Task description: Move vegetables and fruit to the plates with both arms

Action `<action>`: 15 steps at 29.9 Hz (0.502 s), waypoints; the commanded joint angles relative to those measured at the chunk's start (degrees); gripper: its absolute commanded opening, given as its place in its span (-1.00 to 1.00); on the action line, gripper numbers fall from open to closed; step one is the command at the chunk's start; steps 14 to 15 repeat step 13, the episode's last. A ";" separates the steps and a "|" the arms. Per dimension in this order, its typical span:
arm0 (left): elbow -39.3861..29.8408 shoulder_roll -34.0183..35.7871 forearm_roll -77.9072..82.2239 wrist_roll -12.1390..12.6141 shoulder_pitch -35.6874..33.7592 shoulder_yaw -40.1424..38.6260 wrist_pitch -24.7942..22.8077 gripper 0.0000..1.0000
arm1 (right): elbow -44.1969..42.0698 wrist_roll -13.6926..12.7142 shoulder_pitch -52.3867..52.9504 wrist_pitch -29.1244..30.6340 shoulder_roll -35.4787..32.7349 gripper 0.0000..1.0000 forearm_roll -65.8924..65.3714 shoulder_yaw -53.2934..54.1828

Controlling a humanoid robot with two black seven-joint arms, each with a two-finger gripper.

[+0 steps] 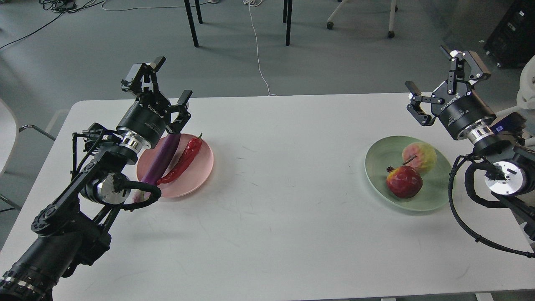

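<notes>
Table (267,234), white and broad, fills most of the view. Across its left corner the left arm (71,217) reaches up and inward, its left gripper (161,85) raised above the far rim of the pink plate with fingers spread wide and nothing between them. On the other side the right arm (497,167) bends in from the edge, and the right gripper (447,79) hangs above the table's far right part, beyond the green plate, fingers likewise spread wide and empty.

The pink plate (200,171) sits left of centre, partly hidden by the left arm. On it lies the eggplant (161,156), long, glossy and purple, running from the far rim toward the near rim where the arm's cable crosses it. Just beside it, on its right, lies the chili pepper (184,161), curved, shiny red, with a small dark stem at its far end.

The green plate (380,161) sits well apart, toward the right. It holds the pomegranate (404,181), dark red, with a small crown facing left, and behind it, touching or nearly so, the yellow-green fruit (422,155) with a pink blush.
</notes>
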 commanded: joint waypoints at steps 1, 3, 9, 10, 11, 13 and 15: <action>0.00 -0.43 -0.01 0.06 0.00 -0.14 -1.42 1.00 | 0.00 0.00 -0.01 0.03 0.05 0.97 -0.01 -0.01; 0.00 -0.95 0.08 0.06 0.00 -0.14 -1.59 1.00 | 0.00 0.00 0.08 0.03 0.05 0.97 -0.01 0.00; 0.00 -0.96 0.16 0.06 0.00 0.04 -2.82 1.00 | 0.70 0.00 -0.09 0.03 -0.04 0.97 -0.01 0.08; 0.00 -0.78 0.25 0.06 0.00 0.04 -3.09 1.00 | 1.05 0.00 -0.18 0.03 -0.13 0.97 -0.01 0.08; 0.00 -0.61 0.25 0.06 0.00 0.04 -3.18 1.00 | 1.40 0.00 -0.44 0.03 -0.13 0.97 -0.01 0.08; 0.00 -0.69 0.43 0.06 0.00 0.12 -3.26 1.00 | 1.49 0.00 -0.62 0.03 -0.04 0.97 -0.10 0.00; 0.00 -0.69 0.43 0.06 0.00 0.12 -3.26 1.00 | 1.49 0.00 -0.62 0.03 -0.04 0.97 -0.10 0.00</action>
